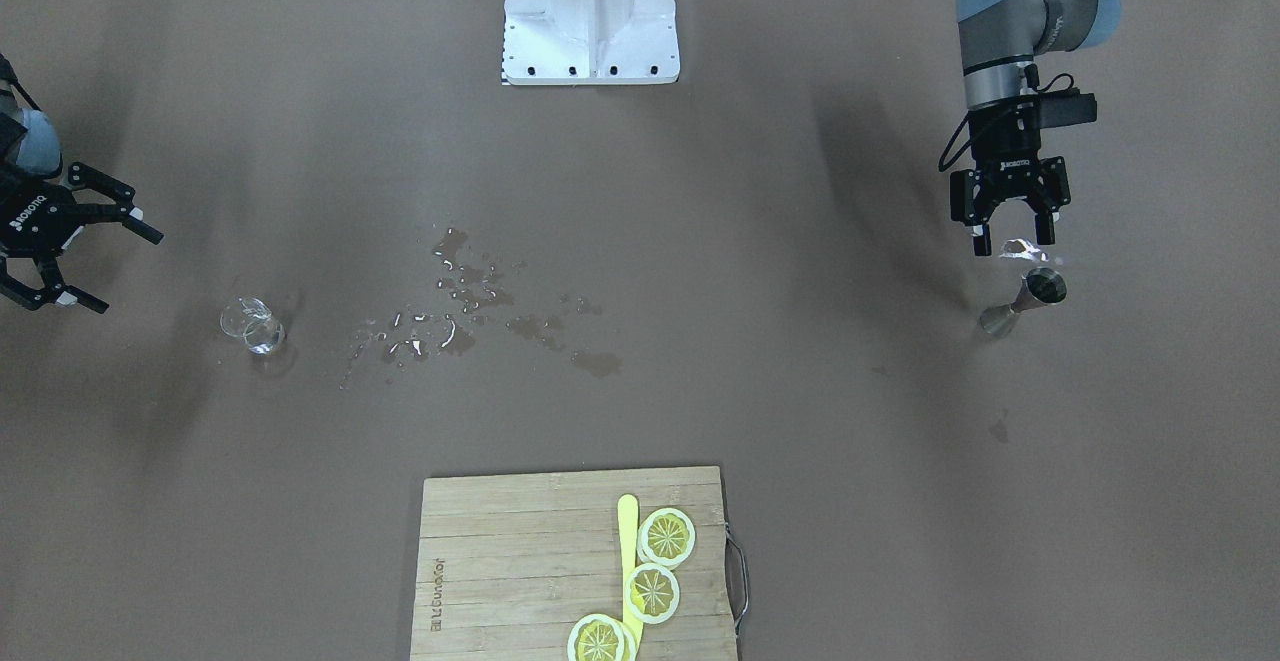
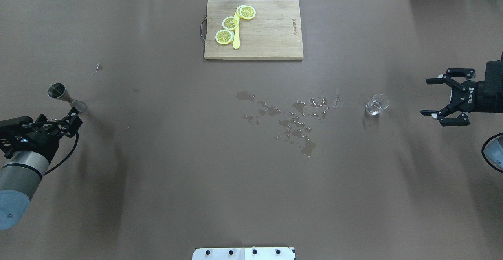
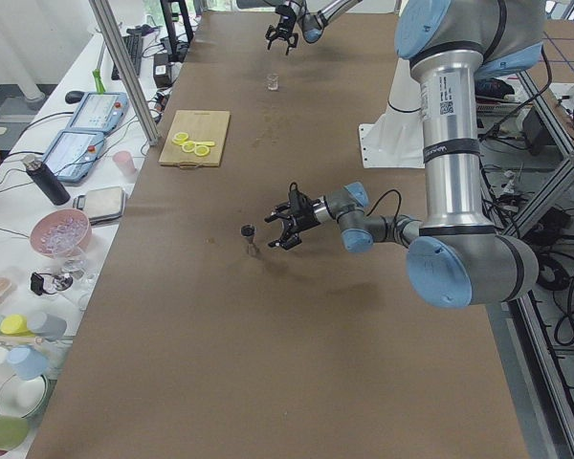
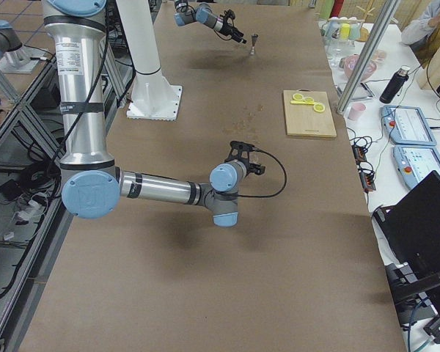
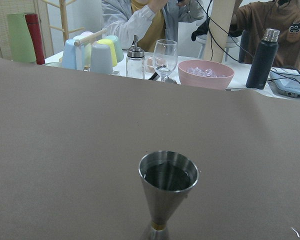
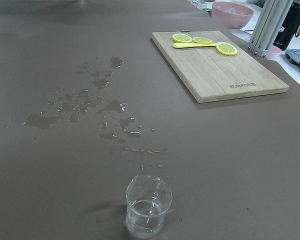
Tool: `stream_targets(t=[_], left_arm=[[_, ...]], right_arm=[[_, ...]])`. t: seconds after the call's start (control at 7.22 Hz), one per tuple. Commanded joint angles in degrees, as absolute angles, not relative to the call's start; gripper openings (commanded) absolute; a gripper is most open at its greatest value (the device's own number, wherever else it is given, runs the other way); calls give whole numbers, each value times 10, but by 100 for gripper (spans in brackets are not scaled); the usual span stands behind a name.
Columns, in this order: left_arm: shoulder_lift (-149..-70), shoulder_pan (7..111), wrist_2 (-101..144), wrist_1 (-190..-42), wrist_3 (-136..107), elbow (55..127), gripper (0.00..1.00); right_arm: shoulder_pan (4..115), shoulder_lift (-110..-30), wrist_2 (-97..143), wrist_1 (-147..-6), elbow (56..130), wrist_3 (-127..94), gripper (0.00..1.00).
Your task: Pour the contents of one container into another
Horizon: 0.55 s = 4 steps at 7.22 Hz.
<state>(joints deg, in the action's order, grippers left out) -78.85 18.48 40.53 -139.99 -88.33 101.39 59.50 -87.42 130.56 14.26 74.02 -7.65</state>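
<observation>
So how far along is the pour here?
Done: unclear; the beaker holds a little clear liquid, and spilled water lies mid-table. In hand: nothing; left gripper by the jigger and right gripper by the beaker both have open jaws. Left: grasp and pour.

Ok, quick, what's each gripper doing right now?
Left gripper: open, holding nothing, beside the jigger.
Right gripper: open, holding nothing.

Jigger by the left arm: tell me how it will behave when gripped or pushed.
The jigger looks like polished steel, so probably stiff but slippery. It stands on a small base with a wider cup on top, so a sideways push would likely tip it. The cup seems to hold liquid, so tilting may spill it.
</observation>
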Motion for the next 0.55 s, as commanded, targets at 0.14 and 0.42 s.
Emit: stream_targets(t=[0.14, 0.42], left_arm=[[-809, 148, 353, -1411, -884, 974, 96], [-814, 148, 334, -1422, -886, 947, 96]], right_arm=[[597, -873, 1359, 157, 748, -69, 100], [596, -870, 1368, 171, 733, -68, 100]])
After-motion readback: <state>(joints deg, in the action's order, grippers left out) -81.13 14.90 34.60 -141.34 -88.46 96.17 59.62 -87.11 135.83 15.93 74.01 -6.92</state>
